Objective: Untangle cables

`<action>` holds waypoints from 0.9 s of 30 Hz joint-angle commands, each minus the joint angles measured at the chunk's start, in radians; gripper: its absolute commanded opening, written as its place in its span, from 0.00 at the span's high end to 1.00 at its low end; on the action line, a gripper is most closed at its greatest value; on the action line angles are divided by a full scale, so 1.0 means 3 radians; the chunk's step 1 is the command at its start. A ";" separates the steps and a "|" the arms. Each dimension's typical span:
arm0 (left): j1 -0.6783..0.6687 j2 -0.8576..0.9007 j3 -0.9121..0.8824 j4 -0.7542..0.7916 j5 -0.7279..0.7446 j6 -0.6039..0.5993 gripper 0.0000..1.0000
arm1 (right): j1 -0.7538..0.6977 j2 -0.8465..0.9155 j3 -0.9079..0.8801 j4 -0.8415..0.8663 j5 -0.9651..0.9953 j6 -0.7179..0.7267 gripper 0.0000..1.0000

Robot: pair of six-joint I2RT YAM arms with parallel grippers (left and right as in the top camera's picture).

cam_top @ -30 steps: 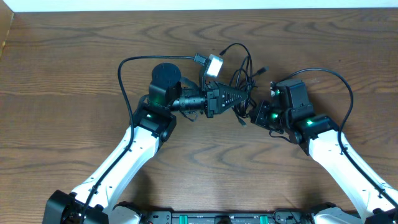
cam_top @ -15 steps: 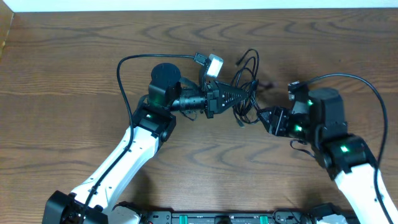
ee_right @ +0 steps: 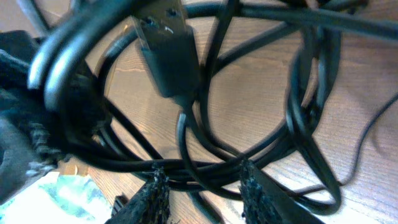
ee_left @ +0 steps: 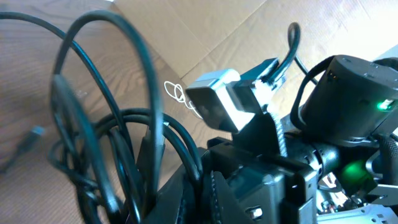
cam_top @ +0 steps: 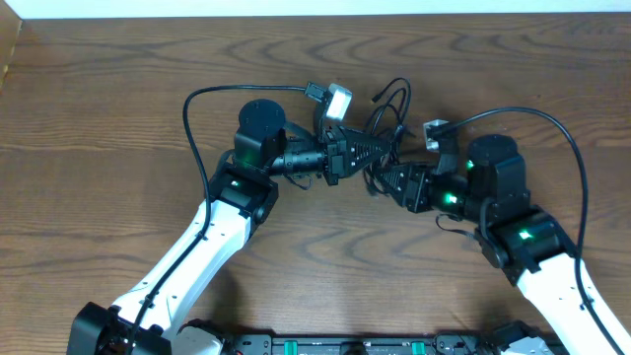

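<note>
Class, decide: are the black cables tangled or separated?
Tangled: the black cables cross each other in one bundle, a USB plug among them.

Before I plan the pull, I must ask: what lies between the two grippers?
Looped black cables lie between the left gripper and the right gripper; the overhead view shows it.

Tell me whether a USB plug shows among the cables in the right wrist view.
Yes, a black USB plug sits near the top among the looped black cables.

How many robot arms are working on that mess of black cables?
2. The left arm comes in from lower left, the right arm from lower right, meeting at the cables.
</note>
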 commanded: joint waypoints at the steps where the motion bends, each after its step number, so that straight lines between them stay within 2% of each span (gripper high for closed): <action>1: -0.0013 -0.0069 0.0076 0.0042 0.0050 -0.0019 0.93 | 0.0032 0.0178 -0.0013 0.0144 0.0256 0.0160 0.71; 3: -0.0013 -0.0069 0.0075 0.0042 0.0050 -0.0019 0.92 | 0.0032 0.0262 -0.0013 0.0212 0.0251 0.0242 0.76; 7: -0.0013 -0.0069 0.0076 0.0043 0.0050 -0.0032 0.92 | 0.0032 0.0341 -0.0013 0.0254 0.0230 0.0326 0.77; 9: -0.0013 -0.0070 0.0076 0.0045 0.0048 -0.0055 0.93 | 0.0032 0.0341 -0.0013 0.0247 0.0230 0.0320 0.87; 10: -0.0013 -0.0070 0.0076 0.0046 0.0048 -0.0094 0.92 | 0.0031 0.0342 -0.0013 0.0225 0.0277 0.0322 0.99; 15: -0.0013 -0.0070 0.0076 0.0045 0.0050 -0.0118 0.92 | 0.0020 0.0340 -0.0013 0.0103 0.0720 0.0243 0.99; 17: -0.0013 -0.0070 0.0076 0.0045 0.0048 -0.0116 0.92 | -0.0009 0.0306 -0.0013 0.0161 0.0486 0.0053 0.99; 21: -0.0011 -0.0069 0.0076 0.0042 0.0046 0.0064 0.92 | -0.0294 0.0038 -0.0013 0.0207 -0.0738 -0.0448 0.99; 24: -0.0013 -0.0069 0.0075 -0.0029 -0.0092 0.0088 0.92 | -0.0688 -0.0285 -0.0013 0.0214 -0.1415 -0.0481 0.99; 27: -0.0013 -0.0069 0.0075 -0.0468 -0.0507 0.0237 0.93 | -0.1195 -0.0666 -0.0013 0.0215 -0.2013 -0.0477 0.99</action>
